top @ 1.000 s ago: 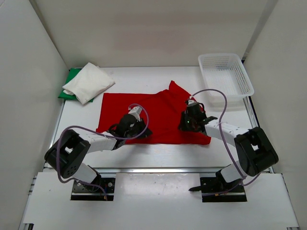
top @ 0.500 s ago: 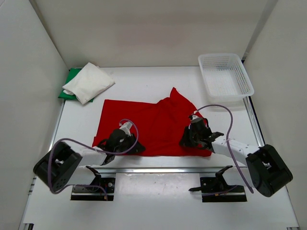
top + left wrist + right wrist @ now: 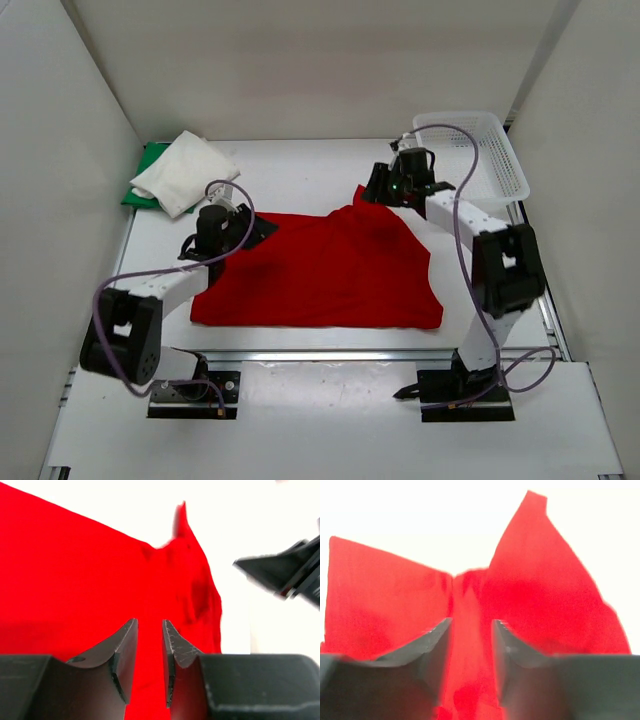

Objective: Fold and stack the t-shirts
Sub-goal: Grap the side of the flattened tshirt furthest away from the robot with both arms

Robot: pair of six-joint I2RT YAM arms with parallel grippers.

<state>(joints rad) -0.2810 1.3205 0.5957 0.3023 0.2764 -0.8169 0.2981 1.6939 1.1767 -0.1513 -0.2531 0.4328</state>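
Both arms have swung from the near hem to 12 o'clock. My left end effector (image 3: 150, 630) and right end effector (image 3: 471, 626) hang spread, empty, over the red t-shirt (image 3: 320, 275), central on the worktop (image 3: 300, 165); its rucked 1 o'clock corner could skew my fold.

Both arms were extended away from their bases, with both grippers parted.
The left arm (image 3: 165, 285) was bent at the elbow, and the left gripper (image 3: 150, 625) showed a narrow gap between its fingers (image 3: 125, 650). The right arm (image 3: 470, 215) reached far out. The right gripper (image 3: 470, 622) stood ahead and to the right of the left claw, its jaws wider apart.
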